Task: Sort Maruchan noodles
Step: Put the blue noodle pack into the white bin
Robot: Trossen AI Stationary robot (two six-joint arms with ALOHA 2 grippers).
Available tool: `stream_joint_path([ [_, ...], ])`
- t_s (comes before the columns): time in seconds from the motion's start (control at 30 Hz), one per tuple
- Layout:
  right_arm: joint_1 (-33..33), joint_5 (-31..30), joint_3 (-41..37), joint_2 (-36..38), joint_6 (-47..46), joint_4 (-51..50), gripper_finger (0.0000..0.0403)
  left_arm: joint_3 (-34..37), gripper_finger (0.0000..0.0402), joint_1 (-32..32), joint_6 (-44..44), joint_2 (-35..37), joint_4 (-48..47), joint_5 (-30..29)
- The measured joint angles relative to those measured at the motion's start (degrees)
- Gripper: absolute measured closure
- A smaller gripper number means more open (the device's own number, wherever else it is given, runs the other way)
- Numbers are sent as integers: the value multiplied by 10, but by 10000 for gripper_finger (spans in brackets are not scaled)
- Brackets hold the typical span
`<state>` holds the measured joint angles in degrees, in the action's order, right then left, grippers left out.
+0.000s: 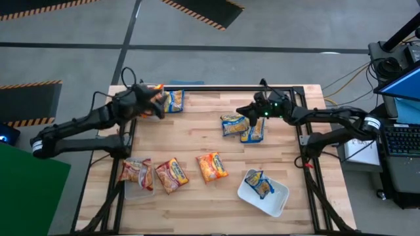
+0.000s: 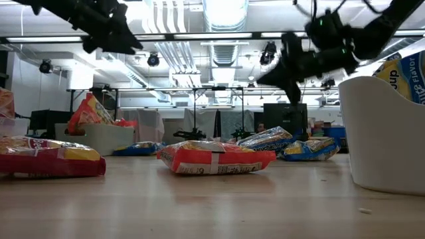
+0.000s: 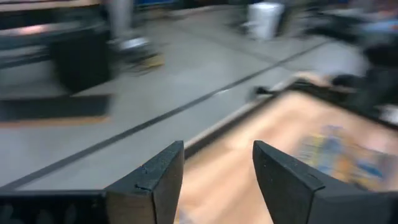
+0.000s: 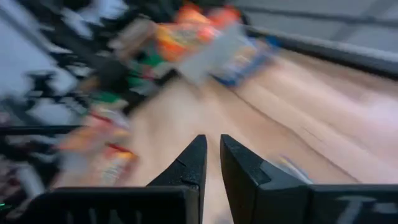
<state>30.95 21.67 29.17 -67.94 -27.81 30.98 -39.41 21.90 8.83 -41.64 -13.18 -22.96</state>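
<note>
Wooden planks make up the table (image 1: 197, 137) I'm working over, and from the high view I count the noodle packets scattered across it. My left gripper (image 1: 152, 101) sits at the far left corner, just beside a blue packet (image 1: 174, 100) lying there. My right gripper (image 1: 251, 115) hangs over the far middle, right at a pair of blue packets (image 1: 243, 127) that overlap each other. Along the near side lie a red packet (image 1: 135, 170) on a clear tub (image 1: 140, 191), then an orange-red packet (image 1: 171, 174), then an orange packet (image 1: 212, 166). A white tub (image 1: 276, 198) at the near right holds one more blue packet (image 1: 260, 183).

From the low view, both arms hang above the tabletop. I see the right gripper (image 2: 293, 73) dark against the ceiling lights, above the blue packets (image 2: 282, 143). A red and white packet (image 2: 216, 157) lies flat mid-table, another red one (image 2: 50, 159) at the picture's left edge, and the white tub (image 2: 382, 133) stands at the right with a blue packet (image 2: 402, 76) poking over its rim.

On my left wrist view the left gripper (image 3: 217, 180) has its fingers (image 3: 158, 180) spread with nothing between them; a blurred blue packet (image 3: 342, 155) lies on the wood beyond.

On my right wrist view the right gripper (image 4: 212, 165) has its fingers (image 4: 189, 168) nearly pressed together, a thin slit between them and nothing pinched. Smeared orange and blue packets (image 4: 205, 40) show beyond, too blurred for me to sort out.
</note>
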Motion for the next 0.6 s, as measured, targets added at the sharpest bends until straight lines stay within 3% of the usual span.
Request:
stream_joint_path([
  [0.17,-24,-17,65,-1,115,-8,376,97,244,-79,-10,19,196,94],
  [0.3,-36,-23,80,-5,145,-2,377,177,253,-126,-38,18,340,101],
  [0.47,-106,-26,56,-5,155,14,376,245,256,-151,7,14,431,105],
  [0.6,-179,-95,40,1,184,9,375,258,256,-147,-36,17,488,64],
])
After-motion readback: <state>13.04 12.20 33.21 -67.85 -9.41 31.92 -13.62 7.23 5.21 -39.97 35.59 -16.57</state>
